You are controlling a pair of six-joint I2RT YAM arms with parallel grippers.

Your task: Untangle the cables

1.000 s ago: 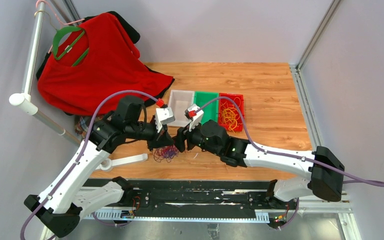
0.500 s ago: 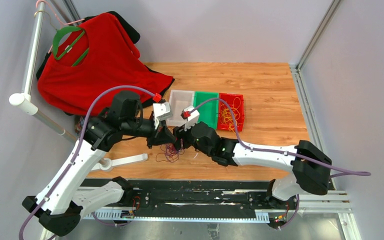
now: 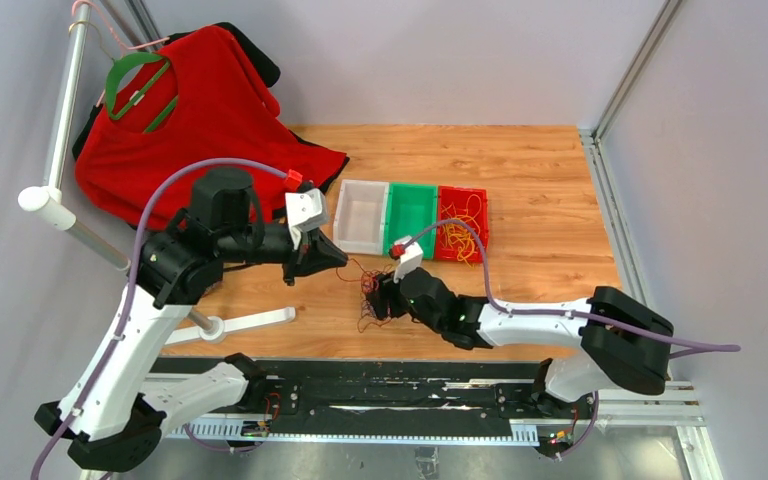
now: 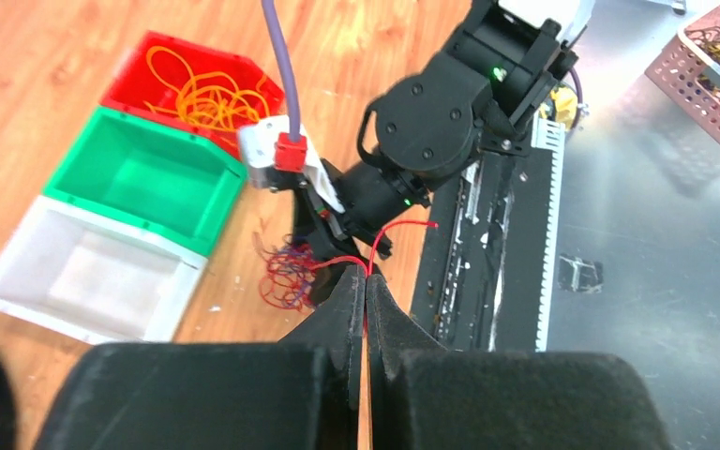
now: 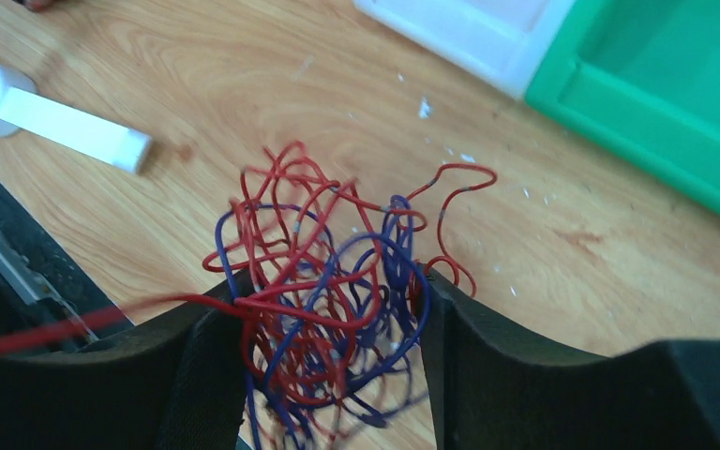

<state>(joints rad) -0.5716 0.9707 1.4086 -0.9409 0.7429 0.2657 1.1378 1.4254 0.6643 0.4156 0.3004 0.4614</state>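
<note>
My right gripper (image 5: 328, 323) stands apart around the cables (image 5: 309, 234), a red-and-blue tangle held above the table (image 3: 540, 240). It looks light, springy and easy to snag; a free end seems the best hold. My left gripper (image 4: 366, 281) is pinched together on one red strand (image 4: 403, 227). Behind, the white bin (image 3: 362, 183), green bin (image 3: 413, 185) and red bin (image 3: 463, 189) stand close.

No text, label, brand, number or sign can be read in any view. No marking can be made out on the red bin (image 3: 483, 225), green bin (image 3: 412, 215) or white bin (image 3: 360, 215) beyond the cables (image 5: 300, 328).
</note>
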